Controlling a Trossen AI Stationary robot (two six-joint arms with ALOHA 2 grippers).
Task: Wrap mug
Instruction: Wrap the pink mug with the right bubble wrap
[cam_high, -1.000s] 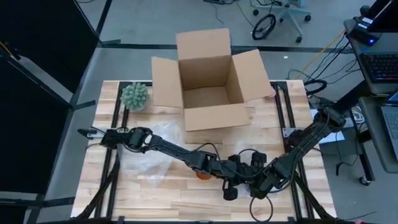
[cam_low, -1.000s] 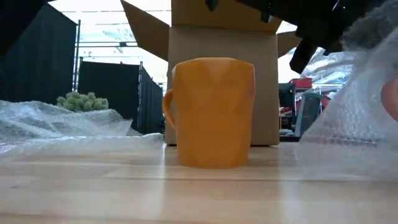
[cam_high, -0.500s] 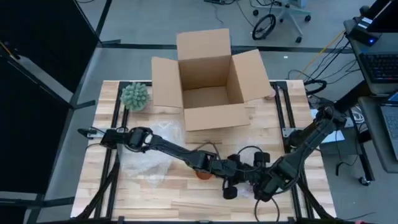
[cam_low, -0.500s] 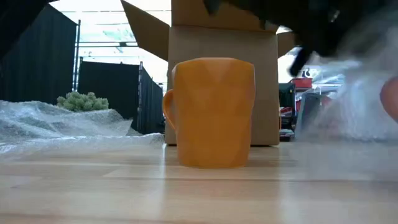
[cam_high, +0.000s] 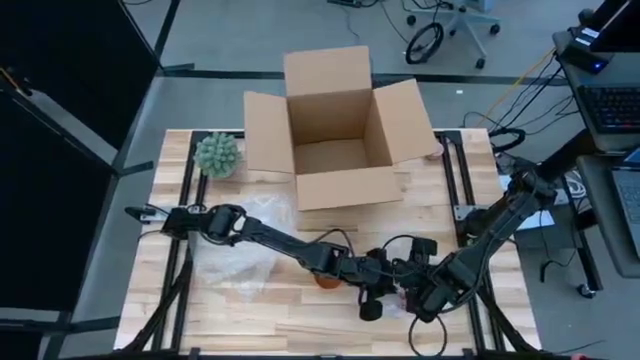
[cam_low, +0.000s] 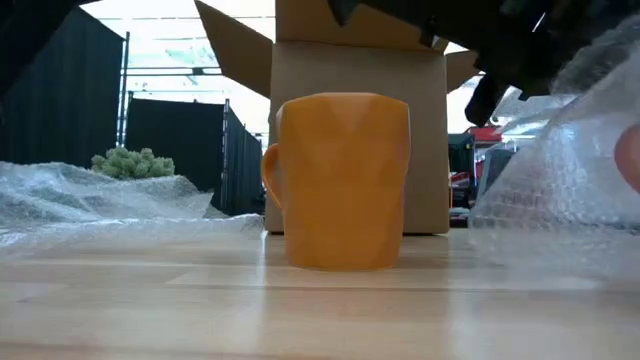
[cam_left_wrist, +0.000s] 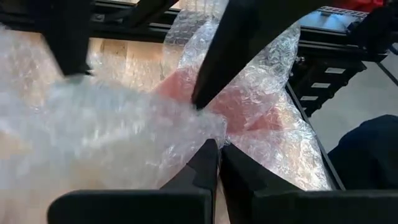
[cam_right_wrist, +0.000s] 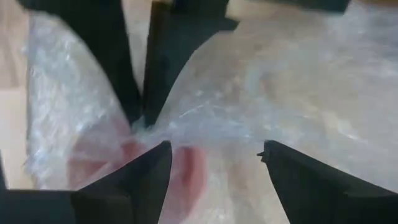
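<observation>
Orange mug (cam_low: 341, 182) upright on worktop (cam_high: 260, 310), near edge, bare. Left gripper (cam_left_wrist: 217, 149) pinching bubble wrap (cam_left_wrist: 249, 93) just right of mug; right gripper (cam_right_wrist: 211, 155) spread beside it. Wrap light, floppy, slippery: grip edge. Mug rigid, breakable.

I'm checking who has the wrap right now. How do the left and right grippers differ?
The left gripper has its fingers closed, pinching an edge of the bubble wrap; the right gripper has its fingers spread wide, with wrap between them but not clamped. Both work near the table's front edge, right of the orange mug.
</observation>
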